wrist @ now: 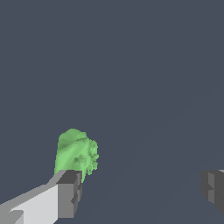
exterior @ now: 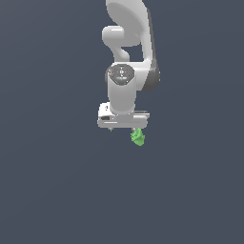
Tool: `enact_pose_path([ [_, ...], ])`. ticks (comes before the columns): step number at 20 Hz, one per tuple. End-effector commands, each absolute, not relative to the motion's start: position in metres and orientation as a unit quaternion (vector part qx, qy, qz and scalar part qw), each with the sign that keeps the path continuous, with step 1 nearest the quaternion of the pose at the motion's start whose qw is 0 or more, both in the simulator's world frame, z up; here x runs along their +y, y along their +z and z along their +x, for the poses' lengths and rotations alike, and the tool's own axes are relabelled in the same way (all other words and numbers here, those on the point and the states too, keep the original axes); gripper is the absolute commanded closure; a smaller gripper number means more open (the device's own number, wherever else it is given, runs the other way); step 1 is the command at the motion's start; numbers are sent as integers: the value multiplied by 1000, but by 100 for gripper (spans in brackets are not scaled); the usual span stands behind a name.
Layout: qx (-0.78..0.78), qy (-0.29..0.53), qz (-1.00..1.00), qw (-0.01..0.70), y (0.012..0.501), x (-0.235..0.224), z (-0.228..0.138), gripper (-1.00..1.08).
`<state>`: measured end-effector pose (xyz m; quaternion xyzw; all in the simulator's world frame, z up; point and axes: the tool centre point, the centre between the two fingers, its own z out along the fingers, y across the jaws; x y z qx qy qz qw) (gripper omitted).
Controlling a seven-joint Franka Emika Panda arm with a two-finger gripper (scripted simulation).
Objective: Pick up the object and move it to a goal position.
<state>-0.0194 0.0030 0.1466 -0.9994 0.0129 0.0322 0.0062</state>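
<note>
The object [exterior: 138, 137], a small bright green lumpy item, shows just under the white hand, toward the exterior view's right. My gripper [exterior: 125, 130] points straight down over it. In the wrist view the gripper [wrist: 140, 190] is open, its two grey fingertips [wrist: 70, 192] far apart. There the object [wrist: 76, 154] lies right by one fingertip, partly hidden behind it and off to that side of the gap. The other fingertip [wrist: 213, 188] stands well away from it. Nothing is held between the fingers. Whether the object touches the near finger I cannot tell.
A plain dark grey-blue surface [exterior: 57, 190] fills both views. The white arm [exterior: 128, 43] rises behind the hand in the exterior view. No other objects or edges show.
</note>
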Motion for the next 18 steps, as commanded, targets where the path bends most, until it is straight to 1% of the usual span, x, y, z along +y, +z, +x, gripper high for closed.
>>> enact_pose_path([
  [1, 13, 32, -999, 6, 147, 3, -19, -92],
  [10, 10, 46, -999, 20, 138, 24, -24, -92],
  [18, 10, 46, -999, 20, 138, 24, -24, -92],
])
